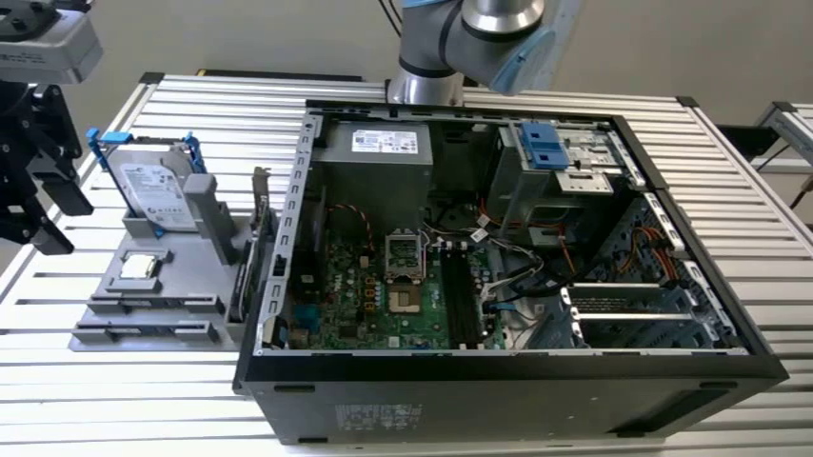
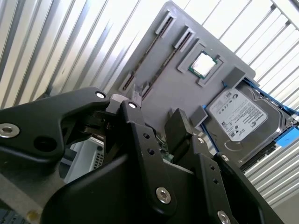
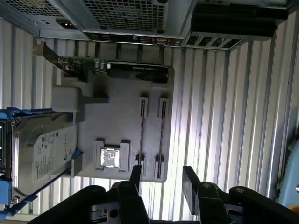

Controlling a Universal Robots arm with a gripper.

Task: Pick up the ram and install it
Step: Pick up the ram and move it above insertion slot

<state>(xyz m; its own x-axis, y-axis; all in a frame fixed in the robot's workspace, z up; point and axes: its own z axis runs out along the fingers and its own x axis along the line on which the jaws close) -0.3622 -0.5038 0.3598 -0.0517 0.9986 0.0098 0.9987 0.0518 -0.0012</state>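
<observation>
While the gripper (image 1: 57, 224) hangs at the exterior view's left edge, above and apart from the grey tray (image 1: 166, 276), the open computer case (image 1: 508, 381) lies in the middle of the slatted table (image 1: 128, 400) with its motherboard (image 1: 368, 286) showing. On the tray, a hard drive (image 1: 159, 186) in a blue frame stands propped at the far end, and a small square CPU chip (image 1: 140, 267) lies flat nearer the front. A graphics card (image 1: 261, 228) stands on edge between the tray and the case wall. The arm (image 1: 489, 24) rises behind the case.

In the second wrist view the gripper (image 2: 156, 105) is spread wide with nothing between its black fingers (image 2: 180, 123). Beyond them the ram (image 2: 166, 63) stands on edge in the tray's (image 2: 173, 93) slotted holders as a thin dark strip, with a second stick (image 2: 144, 55) just beside it and parallel to it. The CPU chip (image 2: 204, 64) sits in its pocket near them, and the hard drive (image 2: 238, 119) lies further along.

In the first wrist view the gripper (image 3: 163, 179) is likewise parted and empty-handed. The ram (image 3: 161, 135) and the second stick (image 3: 141, 133) both sit in the tray (image 3: 117, 112), seen in the gap between the two fingers (image 3: 190, 179). The CPU chip (image 3: 110, 157) is just beside the second stick. The hard drive (image 3: 46, 154), the graphics card (image 3: 135, 70) and the case's rear panel (image 3: 126, 14) ring the tray.
</observation>
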